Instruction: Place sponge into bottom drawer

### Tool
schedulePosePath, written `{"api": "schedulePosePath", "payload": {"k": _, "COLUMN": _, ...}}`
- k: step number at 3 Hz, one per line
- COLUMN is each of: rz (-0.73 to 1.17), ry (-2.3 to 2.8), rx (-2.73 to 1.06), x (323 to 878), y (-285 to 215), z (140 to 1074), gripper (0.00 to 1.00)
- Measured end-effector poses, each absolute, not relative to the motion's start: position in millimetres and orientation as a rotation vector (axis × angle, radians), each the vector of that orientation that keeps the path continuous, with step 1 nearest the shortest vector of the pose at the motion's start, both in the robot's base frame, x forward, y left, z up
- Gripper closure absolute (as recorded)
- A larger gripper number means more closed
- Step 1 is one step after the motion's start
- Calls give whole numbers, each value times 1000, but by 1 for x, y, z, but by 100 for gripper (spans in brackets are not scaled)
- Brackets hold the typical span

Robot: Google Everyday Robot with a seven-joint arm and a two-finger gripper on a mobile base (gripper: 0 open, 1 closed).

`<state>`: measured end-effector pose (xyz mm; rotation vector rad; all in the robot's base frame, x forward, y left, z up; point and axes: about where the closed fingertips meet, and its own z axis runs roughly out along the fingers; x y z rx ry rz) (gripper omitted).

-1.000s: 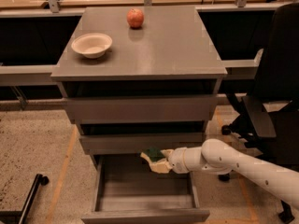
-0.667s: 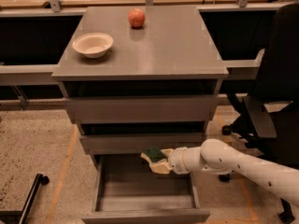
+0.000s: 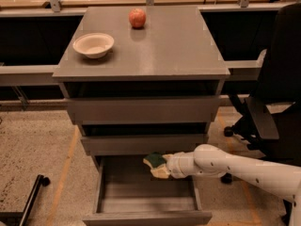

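The sponge, pale yellow with a dark green top, is held in my gripper at the end of my white arm, which reaches in from the right. The sponge hangs above the rear right part of the open bottom drawer, just under the front of the middle drawer. The bottom drawer is pulled out and its grey inside shows nothing in it. The gripper is shut on the sponge.
On the cabinet top stand a white bowl at the left and a red apple at the back. A black office chair stands to the right. A black bar lies on the floor at lower left.
The view has not shifted, so the cabinet sits in the same place in the picture. The gripper still holds the sponge, now a little lower over the drawer.
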<state>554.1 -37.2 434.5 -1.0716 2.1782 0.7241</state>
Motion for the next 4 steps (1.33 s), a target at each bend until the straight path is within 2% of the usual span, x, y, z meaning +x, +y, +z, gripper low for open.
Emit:
{"api": "schedulePosePath", "payload": {"k": 1, "rz": 716, "ry": 2270, "rx": -953, "x": 557, "y": -44, "z": 395, "gripper": 100}}
{"api": "schedulePosePath", "payload": {"k": 3, "rz": 669, "ry": 2256, "rx": -996, "x": 548, "y": -47, "z": 399, "gripper": 100}}
{"api": "schedulePosePath", "payload": {"k": 4, "rz": 684, "ry": 2259, "rx": -1008, "x": 551, "y": -40, "z": 369, "gripper": 100}}
